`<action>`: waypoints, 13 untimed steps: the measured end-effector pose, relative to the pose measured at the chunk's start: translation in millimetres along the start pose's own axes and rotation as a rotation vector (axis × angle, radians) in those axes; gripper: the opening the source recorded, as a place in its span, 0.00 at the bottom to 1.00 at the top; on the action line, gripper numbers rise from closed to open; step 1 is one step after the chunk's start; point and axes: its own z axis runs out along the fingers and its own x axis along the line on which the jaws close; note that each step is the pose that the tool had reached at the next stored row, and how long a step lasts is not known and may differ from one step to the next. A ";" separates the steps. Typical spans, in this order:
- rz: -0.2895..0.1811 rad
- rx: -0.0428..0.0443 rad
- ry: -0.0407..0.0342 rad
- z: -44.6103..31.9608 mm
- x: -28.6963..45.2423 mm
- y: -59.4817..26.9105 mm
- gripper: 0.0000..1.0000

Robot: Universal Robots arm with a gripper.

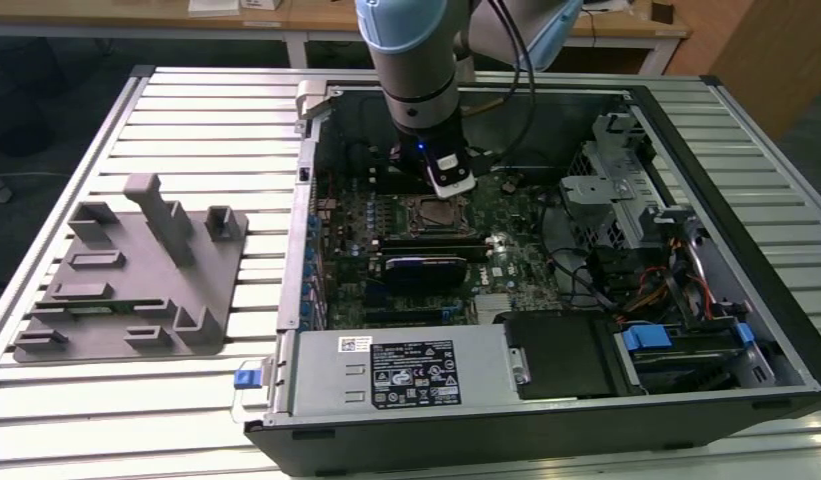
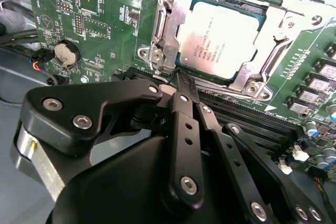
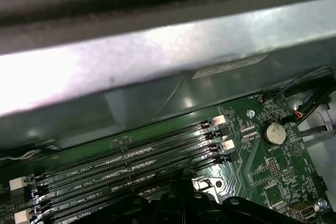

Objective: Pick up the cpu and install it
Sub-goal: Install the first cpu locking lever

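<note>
The small flat square cpu with its shiny silver metal top (image 2: 218, 40) sits flat in the square metal-framed socket (image 2: 163, 40) on the green motherboard, dark print across its lid, a thin dark green rim showing at its edges. The frame's metal arms lie along its sides. In the exterior view it shows as a small dull grey-brown square (image 1: 432, 213) inside the open computer case.
</note>
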 end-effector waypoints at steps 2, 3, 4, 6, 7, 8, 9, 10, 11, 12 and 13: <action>0.000 -0.0001 0.0000 0.0 0.0 0.0 0.11; 0.000 -0.0002 -0.0001 -0.2 -0.1 0.1 0.11; 0.000 -0.0004 -0.0002 -0.9 -0.2 0.3 0.11; 0.000 -0.0001 0.0000 -3.4 -0.7 1.0 0.11; 0.000 -0.0002 0.0000 -5.0 -0.9 1.4 0.11; 0.000 -0.0003 0.0001 -6.7 -1.2 1.8 0.11; 0.000 -0.0004 0.0000 -8.4 -1.6 2.3 0.11; 0.000 -0.0005 0.0000 -10.1 -1.9 2.8 0.11; 0.000 -0.0005 0.0001 -11.6 -2.2 3.1 0.11; 0.000 -0.0008 0.0001 -12.7 -2.4 3.4 0.11; 0.000 -0.0009 0.0002 -13.2 -2.5 3.6 0.11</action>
